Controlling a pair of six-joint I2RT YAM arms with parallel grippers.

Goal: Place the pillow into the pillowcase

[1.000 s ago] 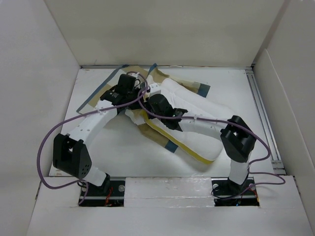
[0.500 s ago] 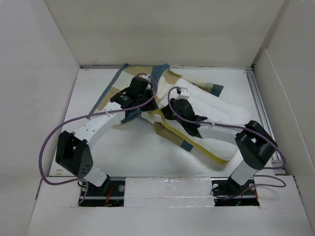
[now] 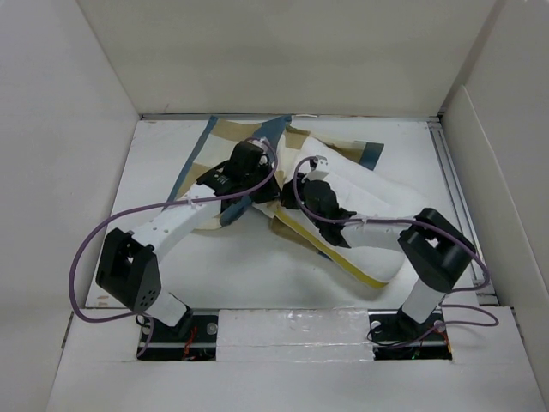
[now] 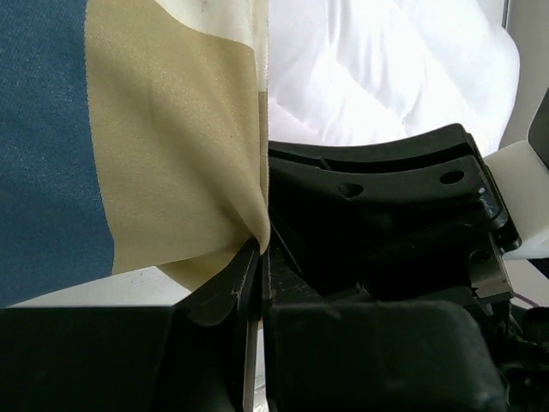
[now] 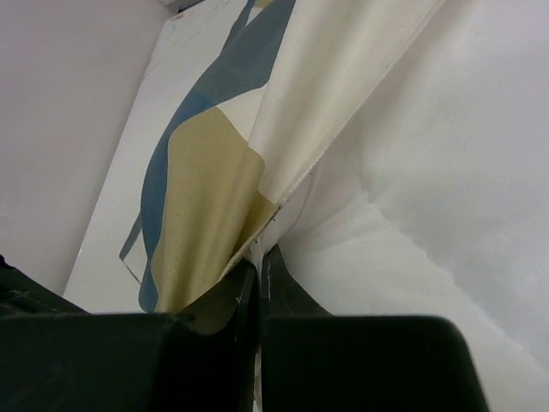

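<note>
The white pillow [image 3: 369,202] with a yellow piped edge lies slanted across the table's right half, its upper-left end inside the checked pillowcase [image 3: 225,137]. My left gripper [image 3: 249,187] is shut on the pillowcase's tan edge [image 4: 171,172]. My right gripper [image 3: 296,190] is shut on the pillowcase's cream hem [image 5: 317,120], with the pillow [image 5: 446,257] to its right. The two grippers sit close together at the case's opening. The pillow [image 4: 377,77] shows behind the right gripper's black body in the left wrist view.
White walls enclose the table [image 3: 163,189] on the left, back and right. A metal rail [image 3: 455,197] runs along the right edge. Purple cables loop from both arms over the near left and near right of the table.
Both grippers have moved with the pillowcase's opening to the right. More checked fabric now lies spread toward the back wall, and the pillow's near end has shifted slightly.
</note>
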